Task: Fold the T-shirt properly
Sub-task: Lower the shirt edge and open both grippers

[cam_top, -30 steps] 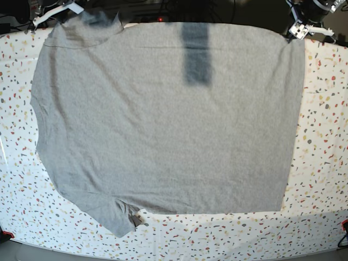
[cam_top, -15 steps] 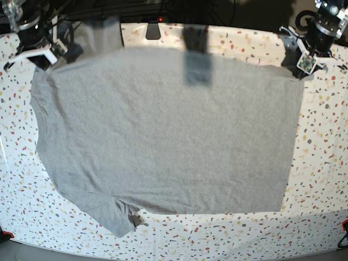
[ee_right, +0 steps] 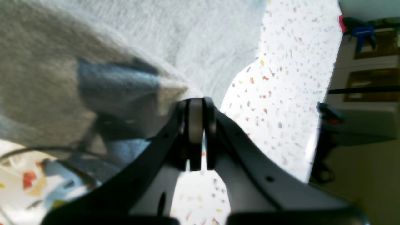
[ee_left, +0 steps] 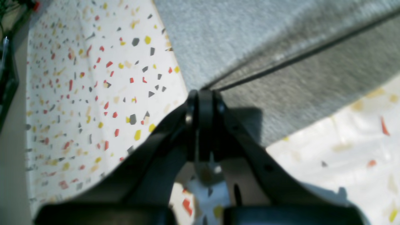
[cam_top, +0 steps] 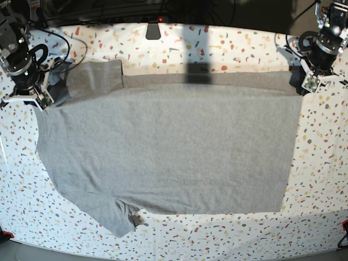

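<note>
The light grey T-shirt (cam_top: 174, 147) lies spread across the speckled table (cam_top: 321, 163), plain side up, with a sleeve at the front left. Its far part is doubled over, and a strip of the under layer shows along the back. My left gripper (cam_top: 310, 86) is at the shirt's back right corner, and in the left wrist view it (ee_left: 201, 93) is shut on the T-shirt's (ee_left: 281, 78) folded edge. My right gripper (cam_top: 42, 100) is at the back left. Seen from the right wrist, it (ee_right: 195, 101) is shut on the T-shirt's (ee_right: 156, 31) cloth.
A small black fixture (cam_top: 153, 31) sits at the table's far edge, and cables (cam_top: 60, 41) trail over the back left corner. A red clamp (cam_top: 344, 225) grips the front right edge. Bare table surrounds the shirt on the right, front and back.
Both grippers have moved toward the front with the shirt's far edge. The raised cloth is still held up above the rest, and the back strip of table has come into view.
</note>
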Motion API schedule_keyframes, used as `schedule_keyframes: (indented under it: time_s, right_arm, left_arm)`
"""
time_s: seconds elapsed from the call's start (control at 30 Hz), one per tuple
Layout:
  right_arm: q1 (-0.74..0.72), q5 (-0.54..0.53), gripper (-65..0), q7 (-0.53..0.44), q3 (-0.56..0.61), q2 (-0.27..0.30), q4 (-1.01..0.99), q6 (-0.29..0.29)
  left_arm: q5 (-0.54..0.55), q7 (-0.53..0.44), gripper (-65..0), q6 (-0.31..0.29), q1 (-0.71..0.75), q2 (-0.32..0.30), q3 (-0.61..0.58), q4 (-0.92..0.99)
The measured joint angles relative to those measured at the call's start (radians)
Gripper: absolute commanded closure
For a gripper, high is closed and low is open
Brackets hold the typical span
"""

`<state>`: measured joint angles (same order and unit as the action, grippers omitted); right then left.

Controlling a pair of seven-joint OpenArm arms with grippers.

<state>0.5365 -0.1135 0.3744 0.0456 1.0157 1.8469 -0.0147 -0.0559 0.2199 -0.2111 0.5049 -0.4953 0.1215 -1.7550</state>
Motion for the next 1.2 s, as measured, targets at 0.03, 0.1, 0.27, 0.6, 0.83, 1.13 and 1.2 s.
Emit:
schedule_keyframes:
  time_s: [0.03,0.1,0.27,0.6,0.83,1.13,1.2]
  right_arm:
    - [-0.011,-0.007,0.0,-0.011,0.000,0.000,-0.016,-0.021]
    - [-0.027,-0.025,0.0,-0.027,0.000,-0.002,-0.048,-0.050]
    - [-0.055,-0.032,0.0,-0.057,0.000,-0.004,-0.121,-0.073]
    - [-0.155,-0.050,0.0,-0.086,0.001,-0.138,-0.236,-0.140]
    - [-0.168,-0.047,0.0,-0.087,0.001,-0.148,-0.255,-0.182]
    - [-0.168,-0.047,0.0,-0.086,0.001,-0.148,-0.254,-0.181]
    - [-0.167,-0.047,0.0,-0.085,0.001,-0.148,-0.244,-0.182]
  left_arm:
    - [0.006,0.000,0.0,0.001,-0.016,0.000,0.000,0.018]
    - [0.010,-0.003,0.0,0.002,-0.041,0.000,0.000,0.041]
    - [0.013,0.005,0.0,-0.035,-0.079,0.002,0.000,0.076]
    - [0.021,-0.011,0.0,-0.053,-0.106,0.002,0.000,0.076]
    - [0.023,-0.019,-14.6,-0.053,-0.106,0.002,0.000,0.076]
    - [-0.005,-0.005,-22.1,0.070,-0.106,-0.003,0.001,0.076]
    - [-0.003,0.004,-22.1,0.066,-0.105,-0.003,0.001,0.076]
